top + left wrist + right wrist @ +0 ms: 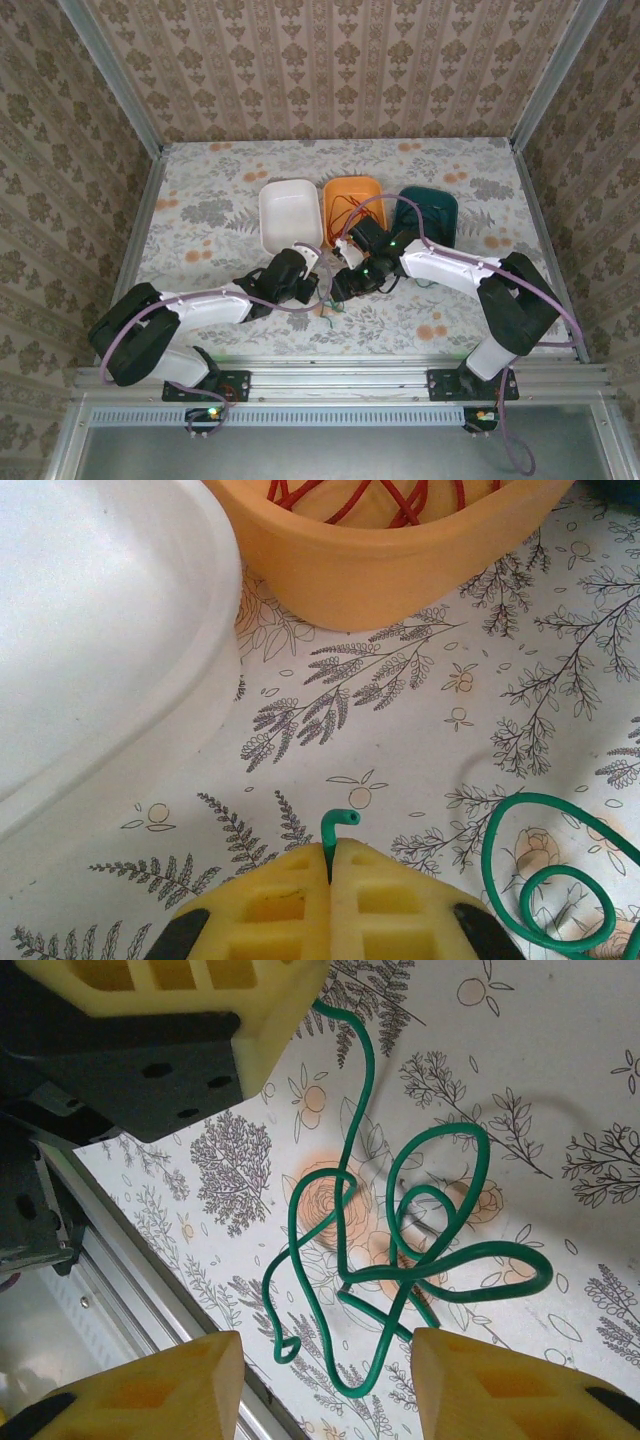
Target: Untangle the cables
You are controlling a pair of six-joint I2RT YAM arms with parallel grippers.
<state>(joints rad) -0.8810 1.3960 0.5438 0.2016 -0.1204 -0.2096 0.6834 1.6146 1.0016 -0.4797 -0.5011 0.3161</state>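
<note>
A green cable [400,1250] lies on the flowered tablecloth in a loose knot of crossing loops. One end of it [340,825] sticks up from between the yellow fingertips of my left gripper [330,848], which is shut on it; the rest curls at the right [545,880]. My right gripper [325,1360] hovers open over the knot, a finger on each side and nothing between them. The left gripper's yellow finger [200,990] sits above the knot, the cable running up into it. From above, both grippers [305,275] [345,282] meet near the table's front middle. Red cables [340,495] lie in the orange tub.
Three tubs stand in a row behind the grippers: white [290,213], orange [352,200] and dark green [430,212]. The white tub [90,630] and orange tub [400,570] are close ahead of the left gripper. The table's metal front rail [110,1260] runs just beside the knot.
</note>
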